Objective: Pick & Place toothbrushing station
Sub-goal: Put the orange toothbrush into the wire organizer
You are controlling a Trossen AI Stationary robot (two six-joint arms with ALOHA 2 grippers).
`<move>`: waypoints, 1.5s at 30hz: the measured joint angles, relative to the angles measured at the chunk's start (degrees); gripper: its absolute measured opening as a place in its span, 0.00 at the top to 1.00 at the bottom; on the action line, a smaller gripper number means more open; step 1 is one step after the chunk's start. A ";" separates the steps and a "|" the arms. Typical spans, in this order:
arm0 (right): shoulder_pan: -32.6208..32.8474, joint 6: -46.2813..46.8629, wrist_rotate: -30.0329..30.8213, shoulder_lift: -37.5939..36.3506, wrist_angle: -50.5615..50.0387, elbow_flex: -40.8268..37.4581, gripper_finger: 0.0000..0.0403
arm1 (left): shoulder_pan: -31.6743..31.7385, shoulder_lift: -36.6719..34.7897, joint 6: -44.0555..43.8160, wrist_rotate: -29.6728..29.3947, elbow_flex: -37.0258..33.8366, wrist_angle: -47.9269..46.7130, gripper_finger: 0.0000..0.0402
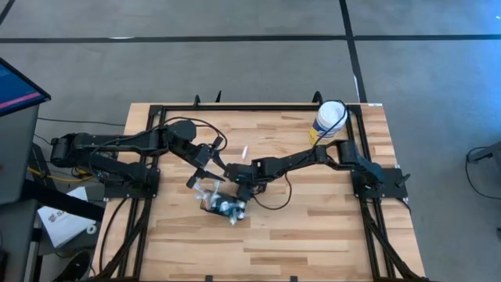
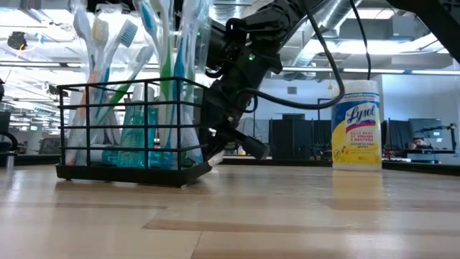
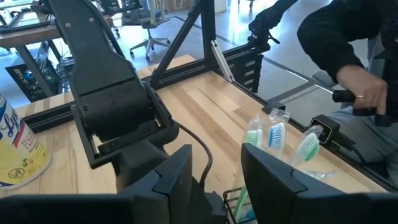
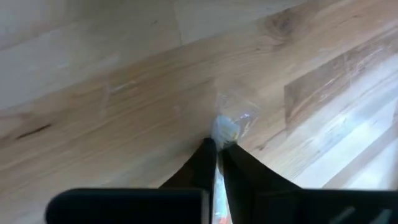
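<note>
The toothbrushing station [image 1: 221,205] is a low black wire holder standing on its base [image 2: 129,173] near the table's middle, with several toothbrushes upright in it. My left gripper [image 1: 202,178] is open high above the holder's far-left side. In the left wrist view its fingers [image 3: 180,180] frame the holder's rim [image 3: 231,198] and the brush heads [image 3: 273,137]. My right gripper [image 1: 235,176] is beside the holder's far-right side, low over the table [image 2: 241,144]. It is shut on a thin, clear-wrapped toothbrush [image 4: 229,127]. My right gripper pinches the thin wrapped toothbrush between its two fingertips [image 4: 205,158]. The clear-wrapped head end [image 4: 231,123] sticks out just past the tips. The fingers slant down toward the table. I cannot tell whether the toothbrush touches the wood.
A yellow-and-white Lysol canister [image 1: 330,119] stands at the far right corner and also shows in the low view [image 2: 357,126]. My right arm crosses in front of the left gripper [image 3: 112,106]. A person's hand [image 3: 364,87] is beyond the table's edge. Bare wood lies toward the near edge.
</note>
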 joint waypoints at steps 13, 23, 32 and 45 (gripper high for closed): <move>-0.65 4.95 1.60 -2.02 -1.51 -0.28 1.00 | 0.00 0.00 0.00 0.00 0.00 0.01 0.67; -3.65 10.32 2.85 -5.54 -4.07 -0.69 1.00 | 0.00 0.00 0.00 0.00 0.00 0.02 0.67; -4.45 14.89 2.85 -7.99 -5.29 -0.45 1.00 | 0.00 0.00 0.00 0.00 0.00 0.05 0.67; -4.33 20.88 2.70 -13.20 -7.78 -0.48 1.00 | 0.01 0.00 -0.01 0.00 0.00 0.06 0.67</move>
